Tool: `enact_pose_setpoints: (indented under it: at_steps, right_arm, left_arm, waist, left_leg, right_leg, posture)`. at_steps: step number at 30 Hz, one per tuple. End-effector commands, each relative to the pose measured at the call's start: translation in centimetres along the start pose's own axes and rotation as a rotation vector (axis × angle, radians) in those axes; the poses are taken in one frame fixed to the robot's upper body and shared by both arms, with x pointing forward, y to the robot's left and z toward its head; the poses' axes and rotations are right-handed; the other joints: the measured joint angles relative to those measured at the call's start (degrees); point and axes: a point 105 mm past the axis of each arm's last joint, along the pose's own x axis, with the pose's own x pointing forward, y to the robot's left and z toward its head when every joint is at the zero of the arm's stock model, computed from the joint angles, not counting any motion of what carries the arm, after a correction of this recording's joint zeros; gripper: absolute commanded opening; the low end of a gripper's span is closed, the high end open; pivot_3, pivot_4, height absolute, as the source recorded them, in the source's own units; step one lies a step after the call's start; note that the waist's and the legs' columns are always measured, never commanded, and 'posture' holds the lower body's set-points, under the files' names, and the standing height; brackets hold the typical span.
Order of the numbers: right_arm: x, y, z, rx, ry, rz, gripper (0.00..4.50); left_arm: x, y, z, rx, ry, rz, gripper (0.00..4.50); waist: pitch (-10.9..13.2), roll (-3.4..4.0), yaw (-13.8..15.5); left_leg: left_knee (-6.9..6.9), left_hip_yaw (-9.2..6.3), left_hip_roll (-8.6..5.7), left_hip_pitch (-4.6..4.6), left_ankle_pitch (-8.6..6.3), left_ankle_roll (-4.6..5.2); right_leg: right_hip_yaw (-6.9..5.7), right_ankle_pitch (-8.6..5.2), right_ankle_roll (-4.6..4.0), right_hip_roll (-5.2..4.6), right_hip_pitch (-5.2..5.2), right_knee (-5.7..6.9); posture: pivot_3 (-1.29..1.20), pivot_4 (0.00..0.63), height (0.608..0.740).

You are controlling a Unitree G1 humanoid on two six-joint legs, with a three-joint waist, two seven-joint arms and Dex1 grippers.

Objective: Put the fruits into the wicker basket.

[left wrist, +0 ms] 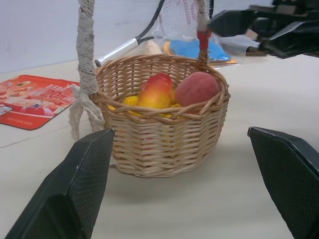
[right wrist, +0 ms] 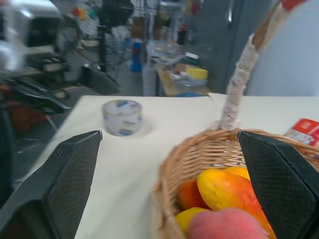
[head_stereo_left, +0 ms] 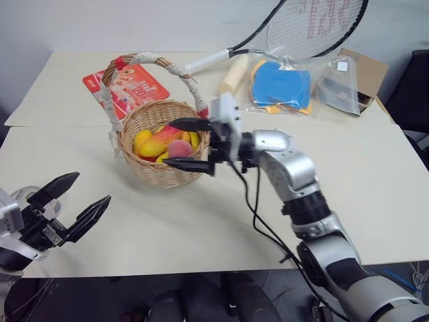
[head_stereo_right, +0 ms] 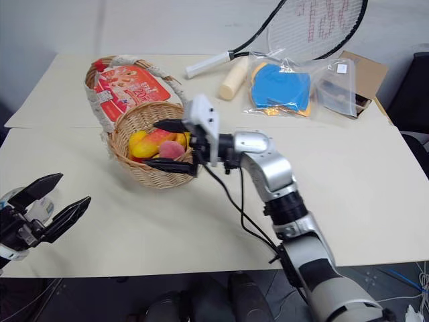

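Right hand (head_stereo_left: 194, 144) spread wide and empty at the 3 o'clock rim of the wicker basket (head_stereo_left: 164, 171), evidently just past release. Peach (head_stereo_left: 178, 149) and elongated fruit (head_stereo_left: 155, 145) nestled inside. Left hand (head_stereo_left: 72, 201) likewise spread, idle toward 7 o'clock on the counter (head_stereo_left: 201, 221).

This looks like a robotics lab or workshop set inside a larger industrial room. A plain cream-coloured work table (head_stereo_left: 201, 221) fills the head views, loaded with test props. Behind it, across the top of the right wrist view, stand a black pedestal fan (right wrist: 115, 15), a cluttered workbench (right wrist: 179, 74) and grey metal cabinets (right wrist: 219, 40).
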Motion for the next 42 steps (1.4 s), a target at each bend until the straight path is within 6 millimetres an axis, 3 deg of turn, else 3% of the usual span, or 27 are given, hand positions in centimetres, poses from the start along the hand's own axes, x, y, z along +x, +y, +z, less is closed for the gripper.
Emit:
enact_pose_setpoints:
  at_steps: [1,3,6,9,13,17,24,27,32,38,42]
  right_arm:
    - [-3.9,0.2,0.9,0.028,0.014,-0.009,4.48]
    - [-6.0,-0.1,0.0,0.05,0.093,-0.053,4.48]
    - [-9.2,-2.6,-1.0,0.053,0.132,-0.211,4.48]
    - [-9.8,-4.5,-1.2,0.03,0.118,-0.272,4.48]
    - [-6.9,-6.5,-1.0,0.01,0.061,-0.225,4.48]
    - [-2.1,-6.8,-0.9,0.026,0.01,-0.093,4.48]
    - [1.5,-7.7,-1.6,0.053,0.054,-0.072,4.48]
    - [2.3,-7.4,-1.5,0.076,0.04,-0.028,3.88]
    - [2.6,-7.1,-1.5,0.076,0.03,0.006,2.24]
    - [0.8,-7.2,-1.8,0.038,0.041,-0.009,0.21]
    - [-2.3,-7.2,-0.8,-0.034,0.023,-0.038,0.17]
  left_arm:
    - [0.1,-0.7,0.9,0.01,-0.039,-0.009,4.5]
    - [0.0,-0.8,0.9,0.007,-0.041,-0.006,4.5]
    - [-0.1,-1.0,1.0,-0.006,-0.047,-0.006,4.5]
    - [0.1,-1.2,1.0,-0.023,-0.049,-0.015,4.5]
    - [0.4,-1.5,1.2,-0.041,-0.051,-0.034,4.5]
    - [0.5,-1.5,1.4,-0.058,-0.036,-0.03,4.5]
    - [0.6,-1.6,2.2,-0.005,-0.061,-0.006,4.5]
    - [0.6,-1.7,2.1,-0.001,-0.056,-0.001,4.5]
    - [0.5,-1.7,2.1,0.003,-0.052,0.007,4.5]
    - [1.0,-1.7,1.9,0.004,-0.051,-0.011,4.5]
    - [1.9,-1.6,1.6,0.001,-0.05,-0.053,4.5]
  waist:
    - [0.0,-0.01,0.23]
    - [0.0,-0.01,0.38]
    - [0.0,-0.01,-0.06]
    - [0.01,0.02,-0.7]
    - [0.06,0.1,-1.72]
    - [0.07,0.12,-1.96]
    - [0.07,0.12,-1.96]
    - [0.07,0.12,-2.05]
    - [0.07,0.13,-2.16]
    - [0.07,0.13,-2.14]
    - [0.07,0.13,-1.52]
  left_leg:
    - [0.01,-0.01,-0.01,0.0,-0.01,0.03]
    - [0.02,0.01,-0.05,0.04,-0.01,0.07]
    - [0.01,0.05,-0.09,0.08,0.0,0.06]
    - [-0.02,0.07,-0.14,0.13,0.05,-0.04]
    - [-0.05,0.18,-0.07,0.18,0.08,-0.09]
    - [-0.08,0.09,0.03,0.16,0.12,-0.18]
    - [-0.02,0.07,0.05,0.05,0.11,-0.09]
    - [-0.01,0.07,0.05,0.06,0.11,-0.09]
    - [-0.04,0.07,0.06,0.06,0.12,-0.12]
    - [-0.04,0.05,0.07,0.06,0.13,-0.12]
    - [0.01,0.06,0.03,0.02,0.13,-0.12]
  right_leg:
    - [0.03,0.02,0.03,-0.01,0.0,-0.02]
    - [0.07,0.03,0.05,-0.01,0.02,-0.03]
    - [0.11,0.03,0.04,0.08,0.0,-0.02]
    - [0.14,0.06,-0.01,0.18,0.0,0.01]
    - [0.31,0.08,-0.04,0.32,-0.08,0.11]
    - [0.22,0.06,-0.08,0.37,-0.1,0.13]
    - [0.09,0.06,-0.08,0.08,-0.07,0.1]
    - [0.09,0.06,-0.08,0.09,-0.08,0.12]
    - [0.07,0.05,-0.09,0.13,-0.09,0.13]
    - [0.06,0.05,-0.09,0.12,-0.09,0.15]
    - [-0.03,0.05,-0.09,0.07,-0.03,0.13]
  posture:
    - [0.0,0.15,0.74]
    - [0.0,0.15,0.74]
    - [0.0,0.15,0.74]
    - [0.0,0.15,0.74]
    - [0.0,0.15,0.74]
    - [0.0,0.15,0.74]
    - [0.0,0.15,0.74]
    - [0.0,0.15,0.74]
    - [0.0,0.15,0.74]
    - [0.0,0.15,0.74]
    - [0.0,0.15,0.74]
